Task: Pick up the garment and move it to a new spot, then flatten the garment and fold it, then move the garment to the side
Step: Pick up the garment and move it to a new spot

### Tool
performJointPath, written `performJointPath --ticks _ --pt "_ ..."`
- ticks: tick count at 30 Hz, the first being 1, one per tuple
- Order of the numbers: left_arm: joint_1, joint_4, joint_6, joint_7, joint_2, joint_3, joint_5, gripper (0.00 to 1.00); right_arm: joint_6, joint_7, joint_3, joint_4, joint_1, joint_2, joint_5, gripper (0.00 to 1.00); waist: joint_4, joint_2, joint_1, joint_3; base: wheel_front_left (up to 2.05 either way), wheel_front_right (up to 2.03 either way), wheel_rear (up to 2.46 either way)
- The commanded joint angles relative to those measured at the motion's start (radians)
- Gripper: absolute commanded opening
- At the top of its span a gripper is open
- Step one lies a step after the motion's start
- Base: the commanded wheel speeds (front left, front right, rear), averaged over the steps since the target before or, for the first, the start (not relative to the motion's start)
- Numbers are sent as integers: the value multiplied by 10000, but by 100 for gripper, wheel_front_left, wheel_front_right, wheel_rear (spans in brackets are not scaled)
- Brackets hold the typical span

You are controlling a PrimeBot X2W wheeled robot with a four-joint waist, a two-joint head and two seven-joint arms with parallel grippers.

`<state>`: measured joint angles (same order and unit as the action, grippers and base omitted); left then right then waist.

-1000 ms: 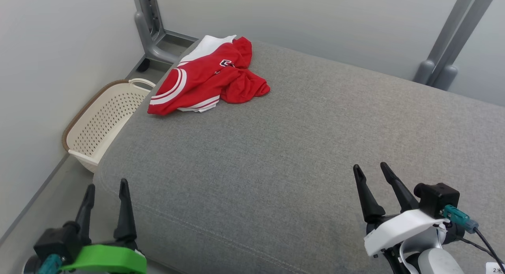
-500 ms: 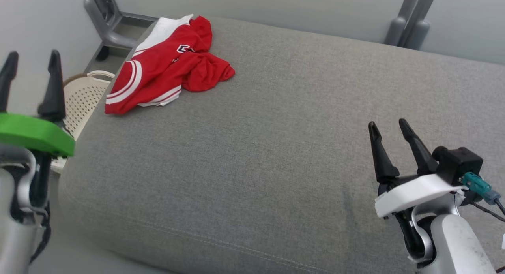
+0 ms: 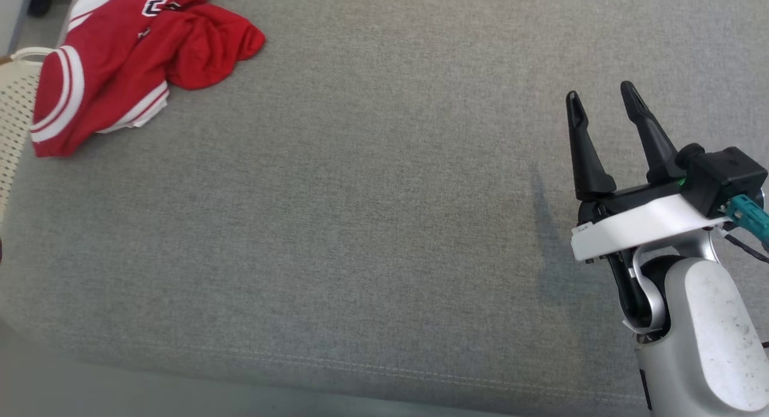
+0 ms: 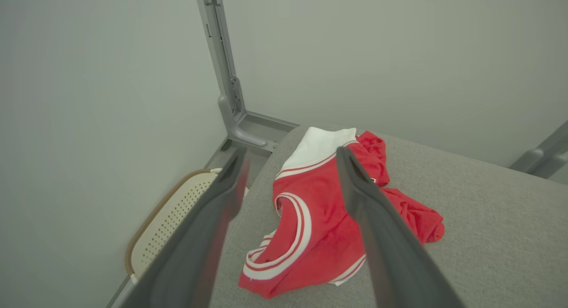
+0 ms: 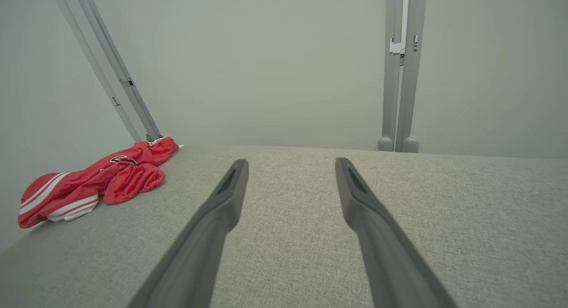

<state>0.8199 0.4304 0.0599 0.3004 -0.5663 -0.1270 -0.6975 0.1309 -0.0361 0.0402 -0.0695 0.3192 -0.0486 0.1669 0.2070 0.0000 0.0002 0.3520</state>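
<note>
My right hand (image 3: 600, 91) hangs open and empty at the right of the head frame, over the grey bench (image 3: 360, 225). My left hand (image 4: 293, 152) is open too, its fingers framing the garment (image 4: 319, 228) in its wrist view. The red-and-white garment lies crumpled at the head frame's upper left, on the bench edge above a basket (image 4: 173, 219).

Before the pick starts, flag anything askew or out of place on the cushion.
The red and white jersey lies crumpled in a heap at the far left corner of the grey cushion, close to the edge beside the cream perforated basket. Nothing looks spilled or damaged.
</note>
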Motion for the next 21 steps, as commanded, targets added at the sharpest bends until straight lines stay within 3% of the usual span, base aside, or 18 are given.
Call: performJointPath --ticks 1,11,17,21 --pt "259 121 -57 56 -112 64 -89 100 -3 9 -11 -72 200 -37 -76 100 -1174 0 -2 1627 0 0 0" --pt "1036 1769 -38 134 -20 148 -319 100 -3 47 65 -394 628 -34 -375 100 -1431 0 -2 2885 0 0 0" --pt "1227 2690 211 -313 -296 424 -285 100 -3 136 71 -566 631 -35 -508 100 -1459 0 -2 3232 0 0 0" --pt "1305 3241 145 -617 -339 478 -285 100 -3 208 25 -676 559 -37 -619 100 -1436 0 -2 3325 0 0 0"
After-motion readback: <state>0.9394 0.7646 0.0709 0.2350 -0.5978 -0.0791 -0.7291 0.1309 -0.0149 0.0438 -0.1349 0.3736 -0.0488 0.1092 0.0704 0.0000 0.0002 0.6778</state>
